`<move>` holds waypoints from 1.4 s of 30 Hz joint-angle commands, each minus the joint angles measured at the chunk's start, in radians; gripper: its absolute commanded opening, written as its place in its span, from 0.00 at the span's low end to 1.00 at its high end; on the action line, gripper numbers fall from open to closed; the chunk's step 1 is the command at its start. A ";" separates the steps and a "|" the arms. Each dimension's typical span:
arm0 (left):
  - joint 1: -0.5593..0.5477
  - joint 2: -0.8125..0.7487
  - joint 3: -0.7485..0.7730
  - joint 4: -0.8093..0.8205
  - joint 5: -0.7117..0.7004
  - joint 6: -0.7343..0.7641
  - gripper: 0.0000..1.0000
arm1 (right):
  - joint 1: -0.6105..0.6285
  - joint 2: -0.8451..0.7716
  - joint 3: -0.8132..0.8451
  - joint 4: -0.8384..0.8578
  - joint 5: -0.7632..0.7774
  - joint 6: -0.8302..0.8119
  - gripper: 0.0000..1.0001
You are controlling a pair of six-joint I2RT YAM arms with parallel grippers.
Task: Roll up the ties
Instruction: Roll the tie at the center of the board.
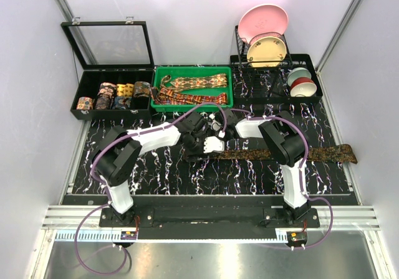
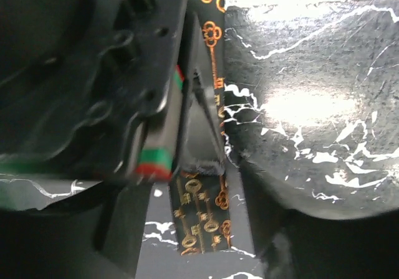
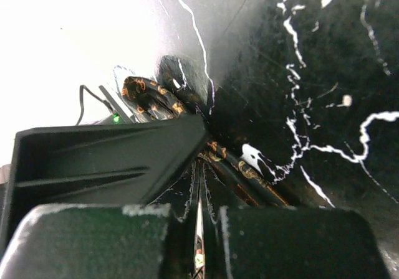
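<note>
Long patterned tie lies flat across black marbled worktop, left end at centre where both arms meet. Left gripper over that end, jaws partway apart, cloth running under fingers; grip not discernible. Right gripper fully closed, tip against tie's curled end; pinch unclear. Loose ties in green tray; rolled ties in black box.

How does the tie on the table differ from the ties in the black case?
The table tie lies stretched out flat on the table; the case ties are rolled into coils, set in a row in the black case. The table tie is dark brown with gold marks; the case ties range from orange and gold to dark. All are patterned cloth.
</note>
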 commanded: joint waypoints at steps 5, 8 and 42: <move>0.002 -0.001 -0.036 -0.036 -0.045 0.053 0.31 | -0.005 -0.098 -0.025 0.040 -0.022 0.037 0.06; 0.002 -0.018 -0.057 -0.038 -0.040 0.062 0.27 | -0.008 -0.100 -0.025 0.020 -0.018 0.021 0.08; 0.163 -0.186 -0.152 -0.038 0.061 0.096 0.63 | -0.007 0.047 0.102 -0.195 0.151 -0.140 0.05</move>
